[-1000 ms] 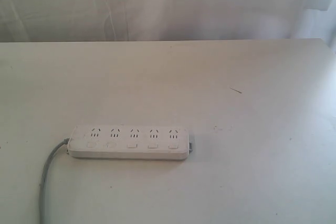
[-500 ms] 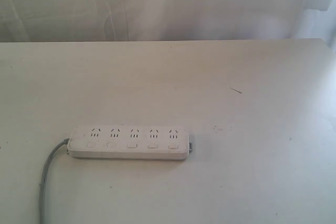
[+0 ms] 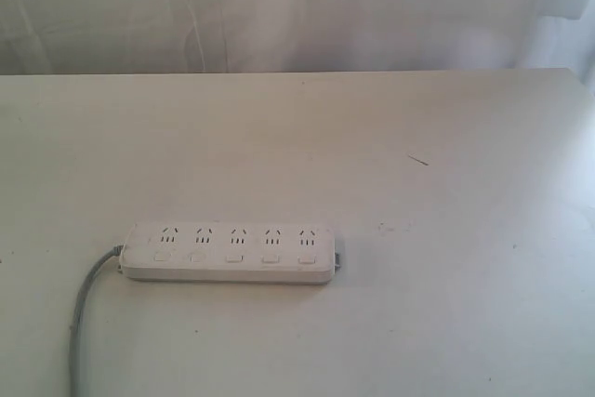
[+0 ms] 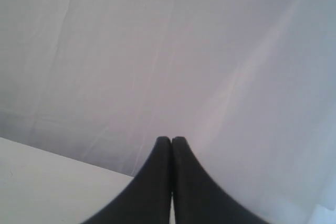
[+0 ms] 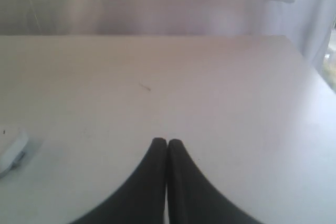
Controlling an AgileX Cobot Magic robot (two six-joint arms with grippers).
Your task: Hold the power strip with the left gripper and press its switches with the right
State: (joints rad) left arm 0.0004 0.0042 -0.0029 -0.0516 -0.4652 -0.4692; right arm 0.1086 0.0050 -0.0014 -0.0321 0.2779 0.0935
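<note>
My left gripper (image 4: 171, 141) and right gripper (image 5: 167, 142) each have their fingertips pressed together, well apart from the power strip (image 3: 230, 251) lying flat on the tabletop (image 3: 437, 313).

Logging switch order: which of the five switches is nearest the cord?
The leftmost switch in the exterior view, next to the grey cord; the other four run rightward away from it.

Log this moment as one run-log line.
phase: pre-contact | power strip: flat on table, untouched | cord: at its exterior-view left end | left gripper: shut, empty | right gripper: shut, empty | switches: no gripper on them
</note>
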